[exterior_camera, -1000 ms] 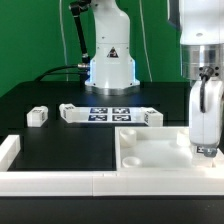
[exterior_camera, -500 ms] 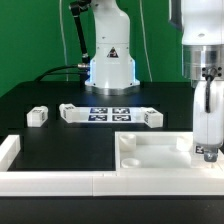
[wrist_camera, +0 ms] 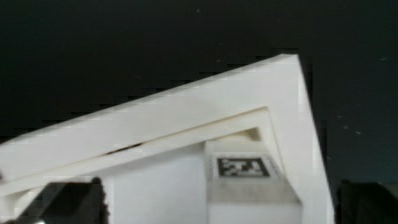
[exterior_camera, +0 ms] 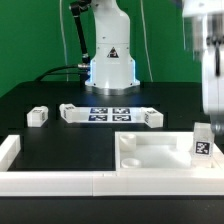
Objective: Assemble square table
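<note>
- White plastic was noted on every part. The square tabletop (exterior_camera: 150, 152) lay rimmed face up on the black table (exterior_camera: 60, 140), at the front toward the exterior view's right, just behind the border rail (exterior_camera: 60, 181).
- One leg (exterior_camera: 202, 144) was seen upright in the tabletop's corner at the exterior view's right, with its tag facing the camera. Nothing was gripping it.
- The gripper (exterior_camera: 210, 95) was registered as a pale blur above that leg and apart from it. It was spread wide, and no part was seen in it.
- Three loose legs (exterior_camera: 37, 116) were counted further back: one alone at the exterior view's left, and two at the ends of the marker board (exterior_camera: 110, 114).
- Progress was judged as one leg placed and three outstanding.
- Risk: how deeply the standing leg was seated could not be made out. If it was barely started, it could be tilted or shaken out by any nudge to the tabletop.
- Risk: no clamp was seen on the tabletop, so it could be slid by sideways force during the next insertion and the socket missed.
- Risk: the standing leg could be clipped by a low pass of the arm toward another corner.
</note>
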Controlling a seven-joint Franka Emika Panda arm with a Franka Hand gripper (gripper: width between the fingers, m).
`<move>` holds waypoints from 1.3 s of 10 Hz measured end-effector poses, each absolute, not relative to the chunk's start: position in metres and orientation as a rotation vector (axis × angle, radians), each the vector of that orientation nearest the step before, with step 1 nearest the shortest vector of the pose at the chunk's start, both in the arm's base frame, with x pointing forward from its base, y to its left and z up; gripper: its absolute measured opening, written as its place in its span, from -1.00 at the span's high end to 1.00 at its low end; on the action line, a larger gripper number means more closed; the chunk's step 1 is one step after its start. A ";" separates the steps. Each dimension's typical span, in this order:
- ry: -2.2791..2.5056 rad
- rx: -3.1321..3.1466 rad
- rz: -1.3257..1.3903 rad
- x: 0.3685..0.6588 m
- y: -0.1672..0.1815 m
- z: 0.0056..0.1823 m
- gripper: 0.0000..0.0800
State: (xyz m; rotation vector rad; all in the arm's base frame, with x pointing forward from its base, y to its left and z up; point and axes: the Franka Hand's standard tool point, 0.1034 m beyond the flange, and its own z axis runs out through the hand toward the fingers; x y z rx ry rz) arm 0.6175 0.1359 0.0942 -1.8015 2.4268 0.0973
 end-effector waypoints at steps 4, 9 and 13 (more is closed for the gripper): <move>2.428 -1.808 0.096 0.618 0.136 0.090 -0.62; 2.302 -1.954 0.113 0.595 0.144 0.105 -0.62; 2.010 -2.245 0.085 0.580 0.150 0.109 -0.62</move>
